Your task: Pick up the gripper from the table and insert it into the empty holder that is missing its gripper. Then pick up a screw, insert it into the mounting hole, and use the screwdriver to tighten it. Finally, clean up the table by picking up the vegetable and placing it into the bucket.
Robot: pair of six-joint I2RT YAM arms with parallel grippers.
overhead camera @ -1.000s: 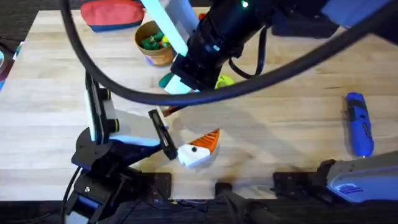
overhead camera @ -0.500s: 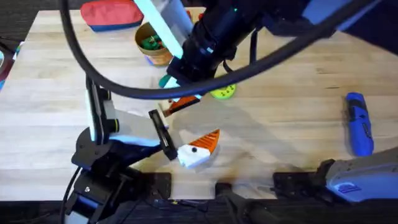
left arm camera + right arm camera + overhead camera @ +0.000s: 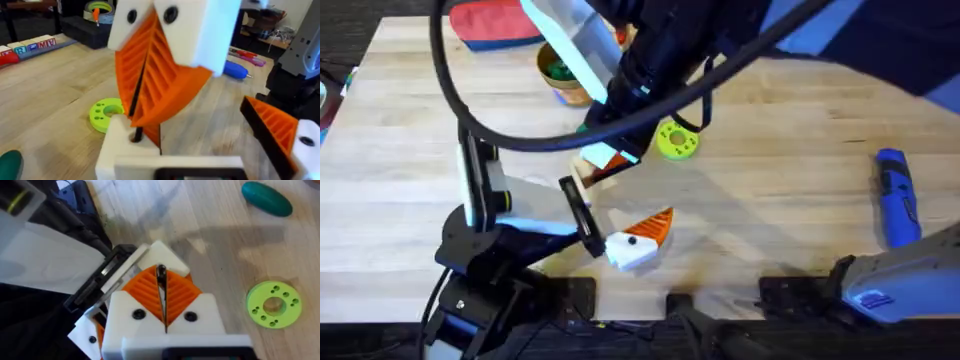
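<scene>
On the wooden counter [image 3: 790, 200], the right arm [image 3: 690, 40] reaches across from 2 o'clock, large and dark under the overhead camera, and angles down toward the middle. The left arm [image 3: 480, 250] lies low at 7 o'clock, its forearm pointing toward 3 o'clock. The right tool [image 3: 605, 162] hangs just above the wood. Its orange ribbed pads [image 3: 145, 287] are pressed together on a thin dark pin, which I judge to be the screw [image 3: 161, 275]. The pin's long axis runs along the seam between the pads, with its end poking out past the tips. The left tool [image 3: 635, 243] rests with its fingers spread apart, holding nothing. It carries the white holder [image 3: 628, 256] with the orange gripper wedge [image 3: 657, 227] seated against it. A dark mounting hole [image 3: 632, 240] faces up where the two meet. The coming move turns on one relation: that hole lies right beneath the right tool's tips, with the pin at it. The right arm is the nearer and already carries the pin, so it only has to push the pin into the hole. I cannot tell from these views how exact the alignment is. The lime ring [image 3: 677, 140] sits at 2 o'clock of the right tool. The blue screwdriver [image 3: 898, 195] lies well apart at 3 o'clock, lengthwise from 12 to 6.
</scene>
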